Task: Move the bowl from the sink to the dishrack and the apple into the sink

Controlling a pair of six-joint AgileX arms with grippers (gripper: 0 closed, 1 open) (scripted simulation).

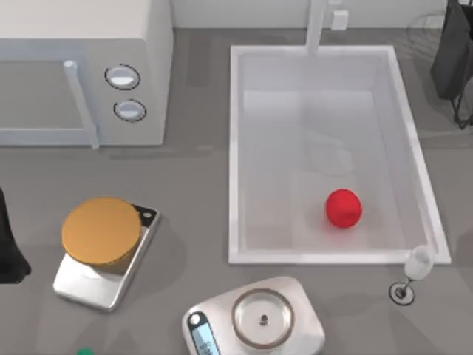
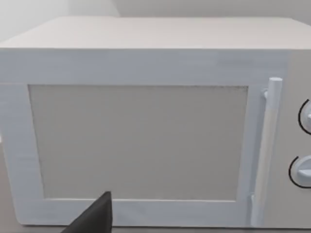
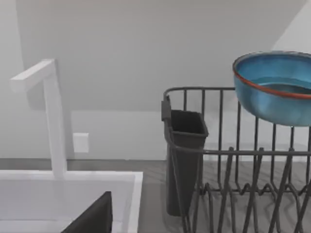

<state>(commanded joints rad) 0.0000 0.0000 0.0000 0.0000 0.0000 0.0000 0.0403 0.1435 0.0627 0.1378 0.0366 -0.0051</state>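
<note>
The apple lies inside the sink, toward its near right part. The bowl is high in the dishrack, above the wire bars. The left arm is at the table's left edge, the right arm out of the top view; I cannot tell how either claw stands.

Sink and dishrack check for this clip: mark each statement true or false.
1. The apple lies inside the sink. True.
2. The bowl sits in the sink. False: in the right wrist view it is up at the dishrack, beside the basin.
3. The orange disc rests on a silver scale. True.
4. The microwave door hangs open. False: it is closed.
5. A wine glass stands by the sink's near right corner. True.
</note>
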